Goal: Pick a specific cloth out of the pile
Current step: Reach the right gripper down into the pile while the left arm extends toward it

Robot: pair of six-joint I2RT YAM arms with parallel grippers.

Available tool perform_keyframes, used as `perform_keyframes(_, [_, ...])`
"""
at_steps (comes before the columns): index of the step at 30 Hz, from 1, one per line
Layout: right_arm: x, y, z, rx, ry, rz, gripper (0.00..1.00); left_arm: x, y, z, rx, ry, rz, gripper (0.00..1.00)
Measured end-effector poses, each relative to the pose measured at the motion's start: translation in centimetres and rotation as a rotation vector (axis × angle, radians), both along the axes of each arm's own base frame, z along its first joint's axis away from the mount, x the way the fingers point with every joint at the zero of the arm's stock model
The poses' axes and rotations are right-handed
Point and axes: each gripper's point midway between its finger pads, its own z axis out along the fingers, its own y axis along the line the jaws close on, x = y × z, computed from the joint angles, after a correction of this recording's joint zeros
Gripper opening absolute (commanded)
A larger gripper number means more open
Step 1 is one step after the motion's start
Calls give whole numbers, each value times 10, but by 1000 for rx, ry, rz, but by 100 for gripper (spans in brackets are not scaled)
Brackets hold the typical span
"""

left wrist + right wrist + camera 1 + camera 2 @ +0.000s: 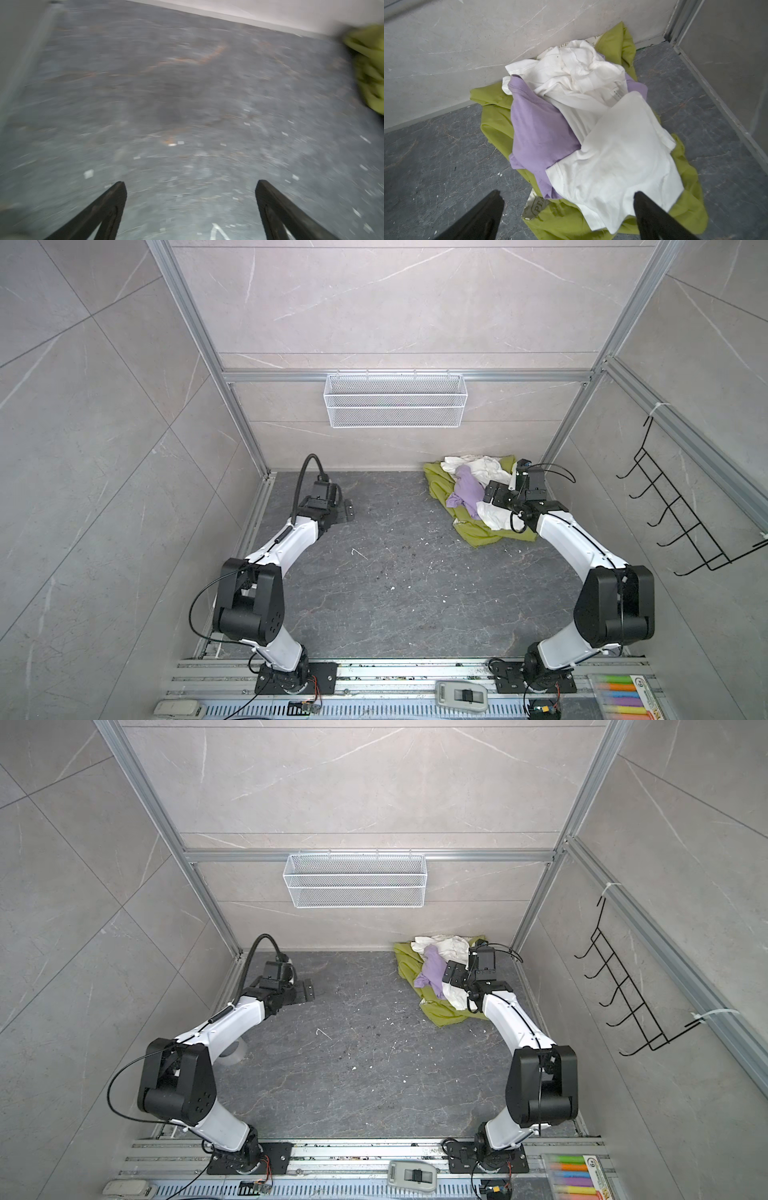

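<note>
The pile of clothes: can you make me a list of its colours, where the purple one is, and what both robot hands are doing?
pile: heaped in the far right corner of the dark table, against the back wall
colours: olive-green cloth underneath, white cloths on top, one lavender cloth
lavender cloth: on the green one, partly covered by white cloths
right gripper: open, above the pile's near edge, holding nothing
left gripper: open, over bare table, away from the pile
</note>
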Motion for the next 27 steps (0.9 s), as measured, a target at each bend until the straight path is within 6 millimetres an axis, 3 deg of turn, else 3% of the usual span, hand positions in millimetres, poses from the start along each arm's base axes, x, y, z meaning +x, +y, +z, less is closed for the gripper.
perform_keyframes(5, [25, 12, -6, 1, 18, 48, 100, 3, -70, 4, -66, -12, -204, 100])
perform_keyframes(8, [38, 19, -9, -5, 29, 85, 100, 6, -95, 2, -125, -14, -277, 99])
perform_keyframes(21, [92, 41, -17, -14, 39, 233, 95, 29, -160, -7, -405, 32, -441, 94])
perform_keyframes(27, [107, 44, -27, -2, 57, 239, 83, 33, -172, -17, -469, 60, -462, 94])
